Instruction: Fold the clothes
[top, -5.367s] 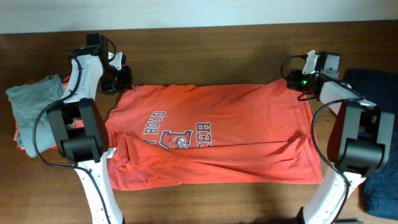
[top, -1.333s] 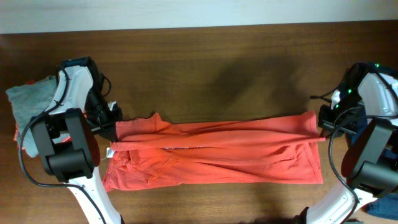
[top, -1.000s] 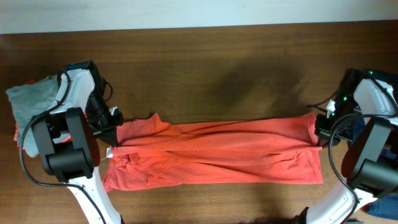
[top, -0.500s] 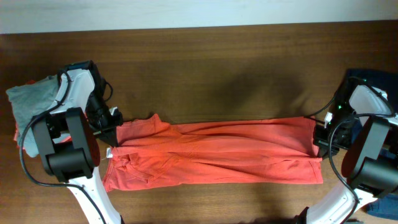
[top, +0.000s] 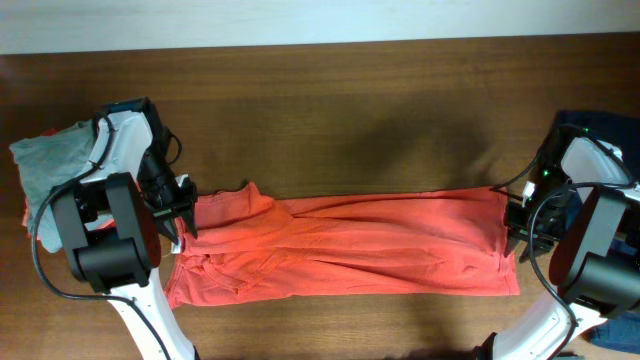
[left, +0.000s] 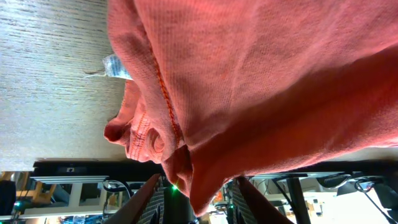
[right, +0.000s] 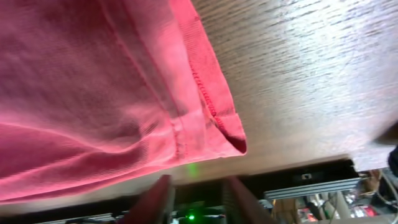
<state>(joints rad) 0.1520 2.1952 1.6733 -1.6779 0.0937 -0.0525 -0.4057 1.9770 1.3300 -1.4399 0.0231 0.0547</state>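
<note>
The clothes show as one orange-red T-shirt (top: 350, 245), folded lengthwise into a long band across the table's middle, print hidden inside. At the shirt's left end my left gripper (top: 186, 214) stands open. In the left wrist view its fingers (left: 147, 200) are apart, and a loose hem fold of the shirt (left: 249, 93) droops between them without being pinched. My right gripper (top: 514, 226) stands open at the right end. In the right wrist view its jaws (right: 196, 198) are apart and empty, just short of the shirt's hem (right: 211, 106).
A grey garment (top: 48, 172) lies at the far left behind the left arm. A dark navy garment (top: 612, 128) lies at the far right, with more of it at the bottom right corner (top: 612, 312). Bare wooden table (top: 350, 110) stretches behind the shirt.
Both grippers have opened and let go of the shirt's folded-over edge. That top layer has dropped flat onto the lower half. Both arms have moved a lot.
</note>
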